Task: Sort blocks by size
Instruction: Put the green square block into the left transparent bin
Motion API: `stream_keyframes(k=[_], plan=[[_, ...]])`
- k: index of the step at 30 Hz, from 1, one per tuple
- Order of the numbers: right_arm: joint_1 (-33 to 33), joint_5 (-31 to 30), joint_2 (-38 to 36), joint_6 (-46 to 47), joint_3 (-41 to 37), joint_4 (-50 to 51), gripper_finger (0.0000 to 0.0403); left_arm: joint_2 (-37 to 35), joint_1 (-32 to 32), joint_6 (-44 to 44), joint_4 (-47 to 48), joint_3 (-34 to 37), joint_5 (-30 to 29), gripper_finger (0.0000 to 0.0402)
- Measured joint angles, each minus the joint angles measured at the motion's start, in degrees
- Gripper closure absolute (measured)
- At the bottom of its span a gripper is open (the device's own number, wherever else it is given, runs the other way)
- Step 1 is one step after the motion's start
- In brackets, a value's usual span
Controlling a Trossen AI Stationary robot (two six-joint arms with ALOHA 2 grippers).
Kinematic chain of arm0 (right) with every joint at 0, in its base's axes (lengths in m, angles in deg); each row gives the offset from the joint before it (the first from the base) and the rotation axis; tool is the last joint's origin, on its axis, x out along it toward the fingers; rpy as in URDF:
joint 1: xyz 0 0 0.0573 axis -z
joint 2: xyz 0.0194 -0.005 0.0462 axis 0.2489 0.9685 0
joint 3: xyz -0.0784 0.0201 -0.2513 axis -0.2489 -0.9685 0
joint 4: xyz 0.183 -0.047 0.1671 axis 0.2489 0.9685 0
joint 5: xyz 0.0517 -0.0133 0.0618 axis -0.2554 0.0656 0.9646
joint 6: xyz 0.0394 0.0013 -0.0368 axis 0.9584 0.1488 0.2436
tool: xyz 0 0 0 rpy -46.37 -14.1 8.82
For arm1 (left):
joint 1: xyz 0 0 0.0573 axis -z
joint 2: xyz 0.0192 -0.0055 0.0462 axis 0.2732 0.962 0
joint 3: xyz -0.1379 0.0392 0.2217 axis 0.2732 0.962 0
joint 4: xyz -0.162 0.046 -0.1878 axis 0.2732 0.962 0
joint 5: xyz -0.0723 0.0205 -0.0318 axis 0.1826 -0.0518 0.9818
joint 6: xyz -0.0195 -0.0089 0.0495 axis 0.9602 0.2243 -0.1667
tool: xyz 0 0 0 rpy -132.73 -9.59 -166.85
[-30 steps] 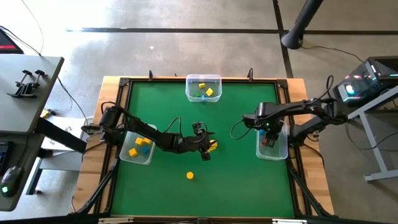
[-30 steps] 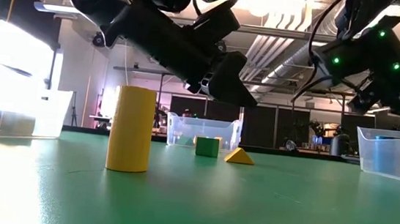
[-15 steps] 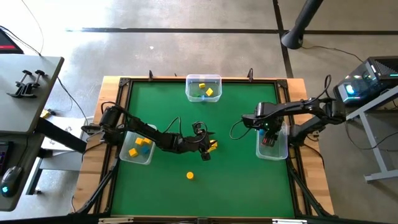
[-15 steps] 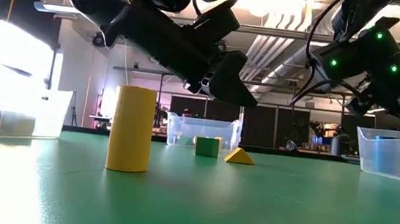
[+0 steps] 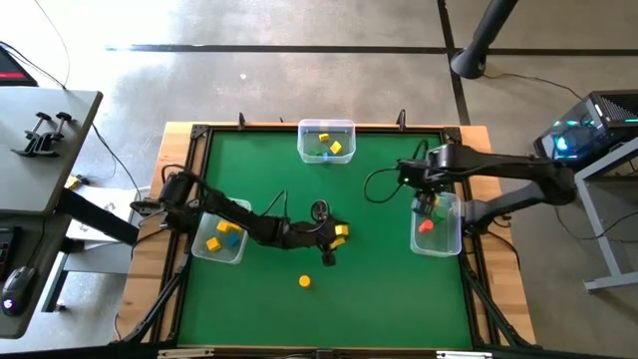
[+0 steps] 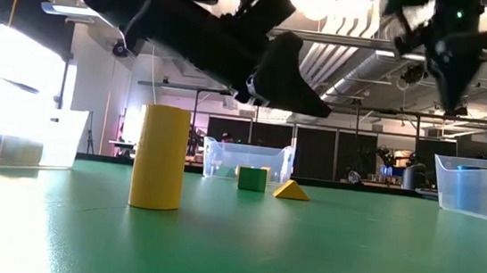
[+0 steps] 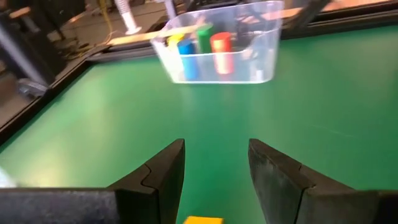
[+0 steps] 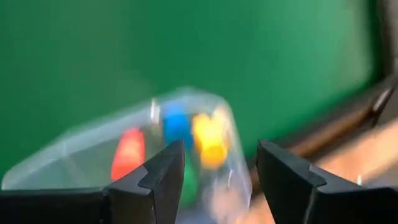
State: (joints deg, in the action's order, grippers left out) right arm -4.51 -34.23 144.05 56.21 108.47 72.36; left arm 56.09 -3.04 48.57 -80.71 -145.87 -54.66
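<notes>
Above the right bin point(image 5: 437, 237), right gripper point(image 5: 427, 195) hangs open-fingered

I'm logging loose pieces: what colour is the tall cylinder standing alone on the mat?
Yellow: the tall cylinder block shows best in the low view.

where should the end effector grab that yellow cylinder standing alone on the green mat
Probably around the middle of the yellow cylinder, on its curved side, coming straight down. It stands upright and alone on bare mat, so fingers can drop on opposite sides and close across the round body.
</notes>
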Motion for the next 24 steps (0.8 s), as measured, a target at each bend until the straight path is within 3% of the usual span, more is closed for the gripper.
stream_keyframes(k=[4, 11, 19, 24], plan=[[-3.7, -6.8, -6.1, -3.4, -2.6, -16.8, 0.0213, 0.0, 1.1, -2.1, -0.2, 0.0, 0.1, 0.0238], [-14.1, -6.3, -13.7, -8.2, -20.3, -61.2, 0.0213, 0.0, 1.0, -0.3, 0.0, 0.0, 0.1, 0.0238], [-21.0, -6.3, -7.6, -11.1, -42.8, -114.3, 0.0213, -0.1, -1.4, 7.4, 1.6, 0.0, 0.1, 0.0238], [-22.7, -6.3, -2.0, -8.1, -47.3, -125.8, 0.0213, -0.1, -2.9, 7.9, 3.2, 0.0, 1.7, 0.0231]])
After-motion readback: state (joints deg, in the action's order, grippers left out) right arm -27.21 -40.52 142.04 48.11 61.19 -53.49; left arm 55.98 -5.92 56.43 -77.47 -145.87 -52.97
